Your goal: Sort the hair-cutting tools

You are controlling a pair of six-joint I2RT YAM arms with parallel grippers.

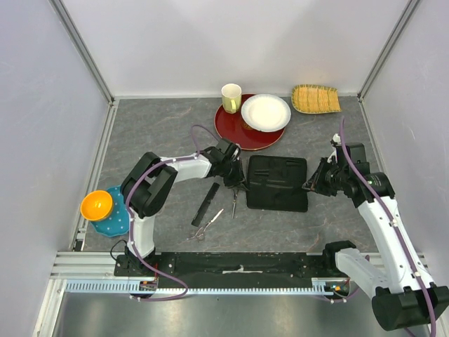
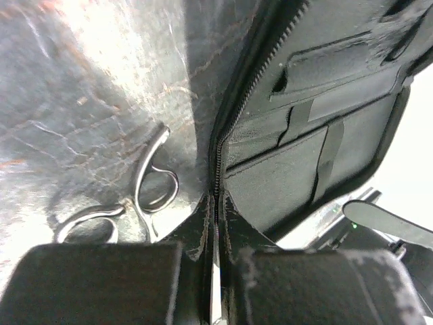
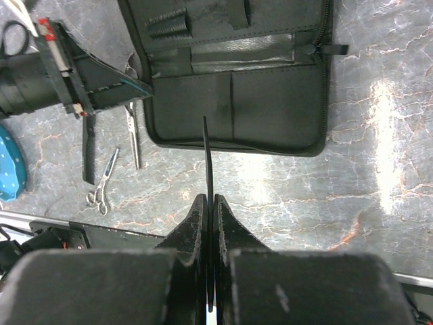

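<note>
The black case lies open in the middle of the table. My left gripper is at its left edge, shut on the zippered rim. One pair of silver scissors lies just beside that gripper, its handles showing in the left wrist view. A second pair of scissors and a black comb lie further left. My right gripper is shut on a thin flat black comb, seen edge-on, near the case.
A red tray with a white plate and a cup stands at the back. A woven basket is at the back right. An orange bowl on a blue plate sits at the left edge.
</note>
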